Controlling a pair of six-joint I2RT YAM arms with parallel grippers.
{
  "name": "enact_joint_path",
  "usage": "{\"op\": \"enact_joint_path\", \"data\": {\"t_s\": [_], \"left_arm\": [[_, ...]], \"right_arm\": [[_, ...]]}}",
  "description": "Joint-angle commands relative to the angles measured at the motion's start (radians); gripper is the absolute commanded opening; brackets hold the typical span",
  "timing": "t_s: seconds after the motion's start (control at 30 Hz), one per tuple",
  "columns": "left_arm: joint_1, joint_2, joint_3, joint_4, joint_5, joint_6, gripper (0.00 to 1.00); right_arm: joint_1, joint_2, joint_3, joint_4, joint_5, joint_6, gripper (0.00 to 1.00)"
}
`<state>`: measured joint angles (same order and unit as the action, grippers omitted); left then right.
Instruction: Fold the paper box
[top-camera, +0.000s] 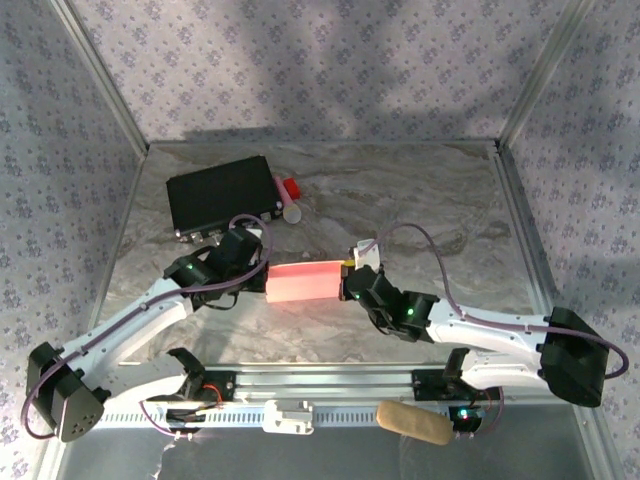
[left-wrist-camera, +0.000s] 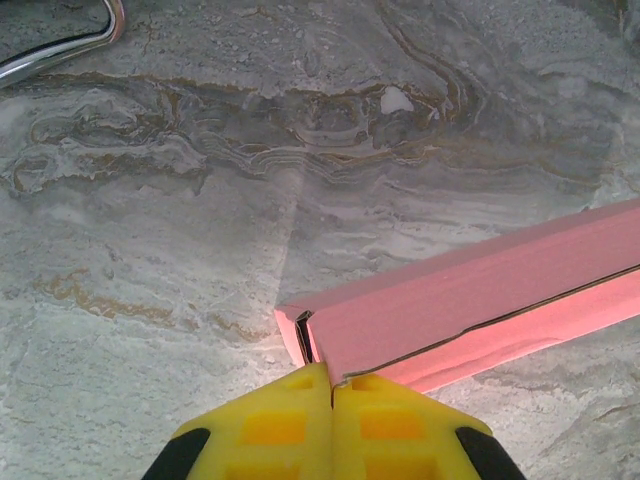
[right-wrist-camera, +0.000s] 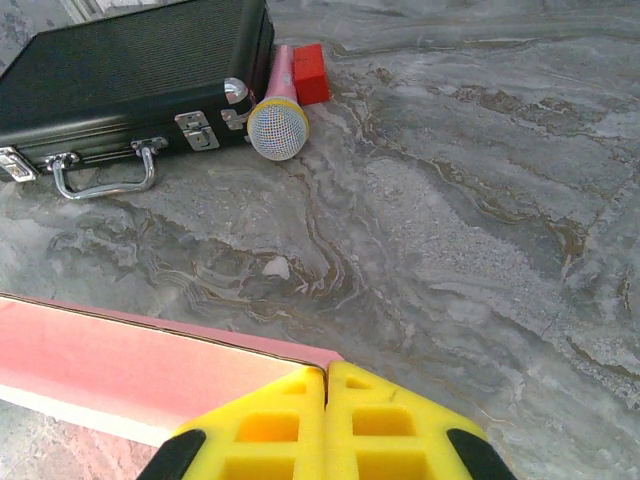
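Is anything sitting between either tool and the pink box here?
Nothing visible does. The left tool is shut right at the box's left end, the right tool shut at its right end. The case and microphone lie farther back.

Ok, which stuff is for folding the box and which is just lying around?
For the job: the pink paper box; the left tool and right tool, both shut, one at each end of it.
Just lying about: the black case, the microphone, the red block.
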<state>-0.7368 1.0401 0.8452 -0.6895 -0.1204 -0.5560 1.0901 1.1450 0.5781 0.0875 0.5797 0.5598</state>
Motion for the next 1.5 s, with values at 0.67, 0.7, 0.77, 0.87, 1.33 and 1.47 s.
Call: {"op": "enact_joint_path", "data": {"t_s": [0.67, 0.7, 0.77, 0.87, 1.33, 1.47], "left_arm": [[-0.079, 0.005, -0.068, 0.005, -0.082, -0.078, 0.0], [-0.082, 0.005, -0.069, 0.005, -0.084, -0.08, 0.0], [-0.086, 0.007, -0.065, 0.005, -0.085, -0.082, 0.0], [-0.091, 0.008, -0.061, 0.005, -0.092, -0.085, 0.0], [-0.11, 0.015, -0.054, 0.005, -0.105, -0.092, 0.0], [-0.116, 0.017, -0.049, 0.005, -0.107, -0.093, 0.0]], "right_arm": [[0.123, -0.146, 0.12, -0.51, -0.075, 0.643, 0.53], [0.125, -0.161, 0.119, -0.491, -0.081, 0.667, 0.54], [0.126, -0.194, 0.125, -0.488, -0.073, 0.767, 0.61], [0.117, -0.234, 0.129, -0.509, -0.063, 0.94, 0.67], [-0.055, -0.186, -0.027, -0.17, -0.302, 1.478, 0.79], [-0.099, -0.156, -0.046, -0.092, -0.341, 1.484, 0.76]]}}
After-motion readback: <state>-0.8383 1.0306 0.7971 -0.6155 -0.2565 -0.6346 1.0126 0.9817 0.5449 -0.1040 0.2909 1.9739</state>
